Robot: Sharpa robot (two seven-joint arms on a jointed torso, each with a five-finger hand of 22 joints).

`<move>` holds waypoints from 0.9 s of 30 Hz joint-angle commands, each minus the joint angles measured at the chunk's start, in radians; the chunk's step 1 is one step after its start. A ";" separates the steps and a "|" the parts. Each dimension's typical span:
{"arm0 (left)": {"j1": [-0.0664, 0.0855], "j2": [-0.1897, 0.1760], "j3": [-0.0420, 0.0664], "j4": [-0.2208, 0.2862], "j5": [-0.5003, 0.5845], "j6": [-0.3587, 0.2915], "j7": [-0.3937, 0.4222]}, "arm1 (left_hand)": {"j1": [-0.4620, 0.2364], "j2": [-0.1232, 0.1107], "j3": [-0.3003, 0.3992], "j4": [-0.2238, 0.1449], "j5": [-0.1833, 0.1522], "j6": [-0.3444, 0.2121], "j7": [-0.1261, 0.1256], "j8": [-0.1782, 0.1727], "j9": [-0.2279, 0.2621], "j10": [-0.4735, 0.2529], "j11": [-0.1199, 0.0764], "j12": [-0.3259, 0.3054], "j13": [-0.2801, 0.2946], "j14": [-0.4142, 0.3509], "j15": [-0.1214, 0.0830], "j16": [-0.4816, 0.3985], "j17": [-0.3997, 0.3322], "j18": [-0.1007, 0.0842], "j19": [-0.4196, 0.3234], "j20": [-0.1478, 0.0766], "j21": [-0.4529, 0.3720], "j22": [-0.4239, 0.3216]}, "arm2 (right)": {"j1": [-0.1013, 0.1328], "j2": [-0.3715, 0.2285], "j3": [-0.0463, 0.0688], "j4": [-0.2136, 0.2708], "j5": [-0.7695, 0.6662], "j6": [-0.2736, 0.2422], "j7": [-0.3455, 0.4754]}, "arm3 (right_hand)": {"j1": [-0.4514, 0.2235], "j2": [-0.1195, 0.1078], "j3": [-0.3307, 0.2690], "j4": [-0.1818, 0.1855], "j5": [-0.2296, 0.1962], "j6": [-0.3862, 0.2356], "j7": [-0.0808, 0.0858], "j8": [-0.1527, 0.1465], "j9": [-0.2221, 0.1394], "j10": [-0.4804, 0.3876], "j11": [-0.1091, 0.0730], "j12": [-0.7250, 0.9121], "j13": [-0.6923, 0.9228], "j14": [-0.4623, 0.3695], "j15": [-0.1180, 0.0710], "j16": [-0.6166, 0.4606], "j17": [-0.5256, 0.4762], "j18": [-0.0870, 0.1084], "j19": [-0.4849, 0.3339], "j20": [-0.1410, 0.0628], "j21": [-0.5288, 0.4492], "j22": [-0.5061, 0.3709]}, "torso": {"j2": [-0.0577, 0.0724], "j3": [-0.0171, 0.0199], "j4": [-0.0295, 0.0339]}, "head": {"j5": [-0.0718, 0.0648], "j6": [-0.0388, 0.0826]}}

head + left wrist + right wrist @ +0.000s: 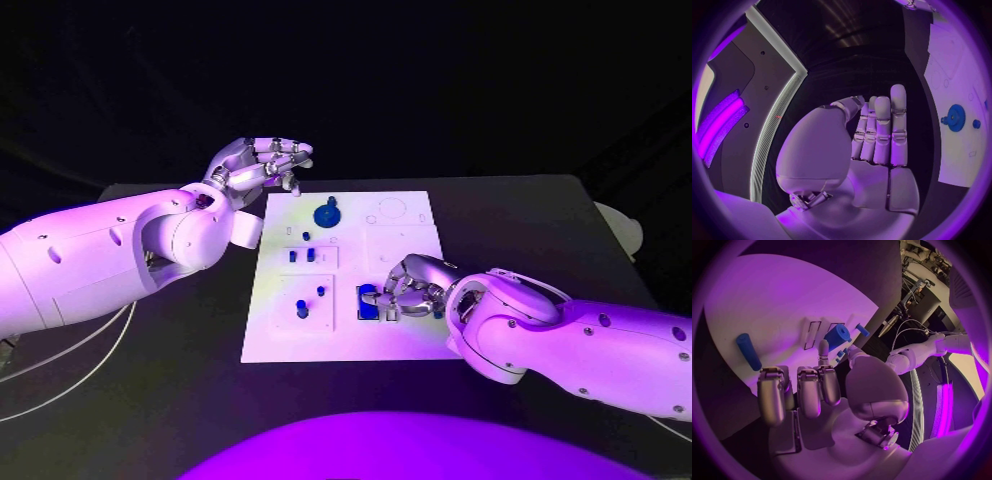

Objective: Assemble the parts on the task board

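Observation:
The white task board (346, 330) lies in the middle of the black table. A blue gear (329, 214) stands near its far edge, and small blue pegs (300, 256) sit in slots at mid-left. My right hand (411, 287) is low over the board's near right part, beside a blue block (369, 302). In the right wrist view its fingers (811, 390) are curled, and the thumb and forefinger are at the blue block (837, 335). A blue cylinder (748, 351) lies loose on the board. My left hand (260, 165) hovers off the board's far left corner, holding nothing.
In the left wrist view, the left hand (879, 135) has straight fingers and the blue gear (956, 118) stands on the board (954, 70) off to its side. Further small pegs (303, 307) stand in the board's near left panel. Bare black table surrounds the board.

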 commanded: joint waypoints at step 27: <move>0.000 -0.003 0.001 0.003 0.005 0.007 0.010 | 0.000 0.008 0.000 0.005 0.004 -0.003 0.000 0.004 0.001 -0.010 -0.001 0.006 0.001 -0.007 -0.001 -0.002 -0.002 0.006 0.006 -0.002 -0.004 -0.001 | -0.014 -0.007 -0.001 0.000 -0.007 0.044 0.049 | 0.126 0.005 0.001 -0.004 0.028 0.008 -0.019 0.042 0.028 0.039 -0.017 0.014 0.174 0.097 -0.015 0.002 0.219 -0.009 0.087 -0.017 0.009 0.232 | 0.001 -0.0008 0.0013 | 0.007 0.000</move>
